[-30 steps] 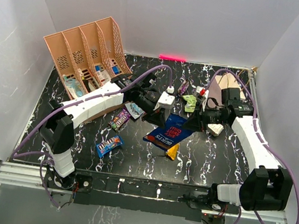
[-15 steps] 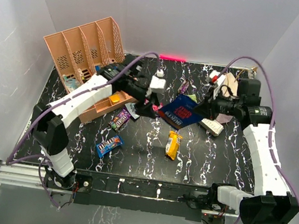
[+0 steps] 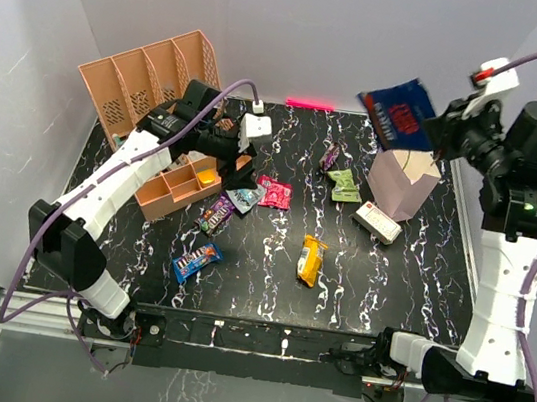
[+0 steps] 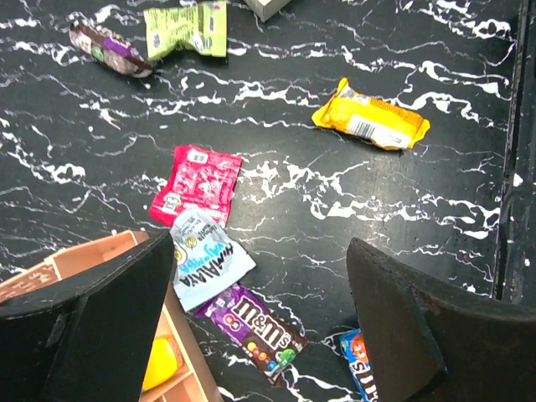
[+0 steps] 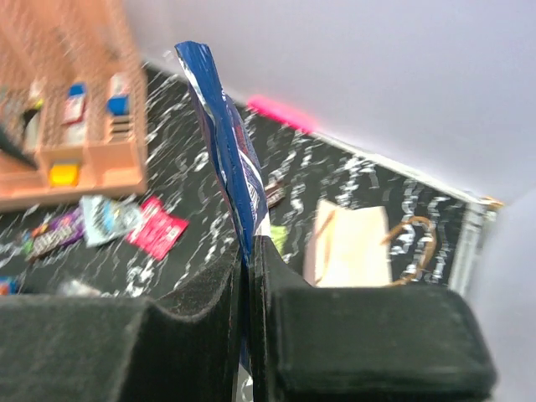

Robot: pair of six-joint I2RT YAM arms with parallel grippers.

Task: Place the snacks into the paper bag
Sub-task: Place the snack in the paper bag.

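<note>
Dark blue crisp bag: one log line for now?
right tool shut on dark blue crisp bag | held aloft, outside pale lilac paper bag | left tool open, empty

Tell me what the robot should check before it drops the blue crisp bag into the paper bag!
1. Grip on the dark blue crisp bag: ok, the right jaws are shut on its edge.
2. Paper bag standing with its mouth open: ok.
3. Crisp bag right over the mouth: cannot tell, it is held high.
4. Left jaws out of the way: ok, open, over by the peach tray.
5. Crisp bag fits through the mouth: cannot tell.
</note>
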